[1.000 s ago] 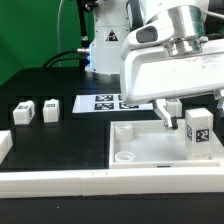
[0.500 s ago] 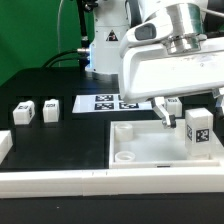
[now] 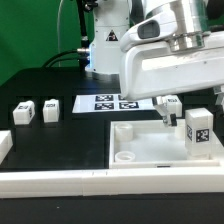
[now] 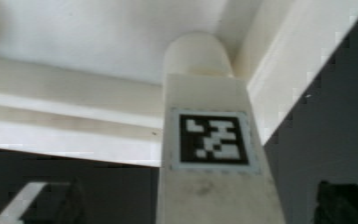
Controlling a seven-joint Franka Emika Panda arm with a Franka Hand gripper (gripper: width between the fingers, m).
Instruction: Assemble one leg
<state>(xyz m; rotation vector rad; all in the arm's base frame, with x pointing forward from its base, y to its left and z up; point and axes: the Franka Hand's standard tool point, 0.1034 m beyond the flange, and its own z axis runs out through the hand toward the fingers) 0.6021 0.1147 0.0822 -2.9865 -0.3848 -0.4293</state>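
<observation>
A large white tray-like piece [image 3: 150, 142] is recorded on the dark worktop [image 3: 55, 85], with a round socket [image 3: 125, 156] visible in its near corner on the exterior view's left. The leg [image 3: 200, 132] is found standing upright at the tray-like piece's side on the exterior view's right, its tag facing the camera; whether its base is seated in a socket cannot be told, as that corner is covered by the leg itself. In the wrist view the leg is seen lengthwise, its rounded end lying against the white piece. The fingers [image 4: 21, 204] are seen spread apart on either side of the leg with dark gaps between, so they are judged released and nothing is held. In the exterior view their tips are visible below the arm [image 3: 165, 60], whose upper part is cut off. Two further tagged blocks [image 3: 23, 113] [image 3: 50, 110] are noted side by side on the exterior view's left, well apart from the tray-like piece. The marker board [image 3: 105, 102] lies behind, partly hidden by the arm. A long white part [image 3: 60, 182] is noted across the foreground, its shape unclear.
</observation>
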